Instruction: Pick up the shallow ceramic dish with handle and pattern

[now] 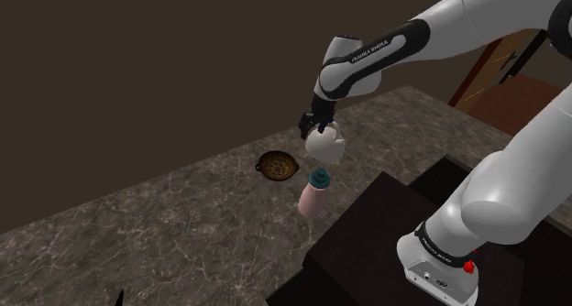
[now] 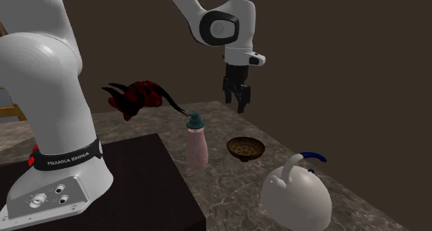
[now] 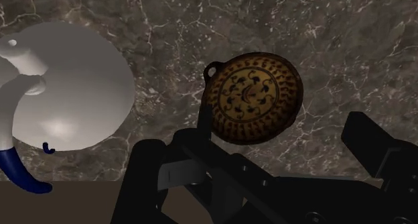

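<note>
gripper (image 2: pixel 239 104): fingers apart, nothing in them, hanging over the counter (image 1: pixel 137 222)
step: looks like the approach, lined up but no grab yet
dish (image 2: pixel 246 148): on the counter, at 6 o'clock from the gripper in the second exterior view, well apart from it
next move: probably straight down, then fingers straddle the low rim and pinch
dish looks: round, shallow, brown, dark swirly pattern inside, tiny loop handle on the side toward the teapot (image 2: pixel 296 191)
neighbours: pink bottle (image 2: pixel 196 143) at 9 o'clock from the dish, teapot at 4 o'clock, neither touching it
</note>
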### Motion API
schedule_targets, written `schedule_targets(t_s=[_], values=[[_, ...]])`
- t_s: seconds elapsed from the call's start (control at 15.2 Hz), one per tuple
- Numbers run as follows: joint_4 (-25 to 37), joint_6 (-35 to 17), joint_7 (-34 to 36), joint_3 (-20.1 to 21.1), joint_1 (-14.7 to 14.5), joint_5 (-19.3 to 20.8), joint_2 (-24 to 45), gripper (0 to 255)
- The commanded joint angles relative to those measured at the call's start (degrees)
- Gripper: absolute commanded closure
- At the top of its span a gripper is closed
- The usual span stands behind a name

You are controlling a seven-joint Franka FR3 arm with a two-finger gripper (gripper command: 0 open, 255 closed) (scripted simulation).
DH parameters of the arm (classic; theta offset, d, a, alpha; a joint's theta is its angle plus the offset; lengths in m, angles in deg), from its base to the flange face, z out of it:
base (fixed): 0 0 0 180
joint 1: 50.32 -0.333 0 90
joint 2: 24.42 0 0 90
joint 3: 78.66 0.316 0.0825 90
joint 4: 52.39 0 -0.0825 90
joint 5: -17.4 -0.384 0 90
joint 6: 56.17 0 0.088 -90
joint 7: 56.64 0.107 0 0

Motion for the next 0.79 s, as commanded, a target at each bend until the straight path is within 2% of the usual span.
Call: schedule_targets(t_s=[0.0, 0.73], values=[[1.14, -2.78, -0.65, -0.06, 0.04, -0.98, 4.32, 0], [14.06, -12.62, -3.99, 1.16, 2.09, -6.12, 29.36, 0]])
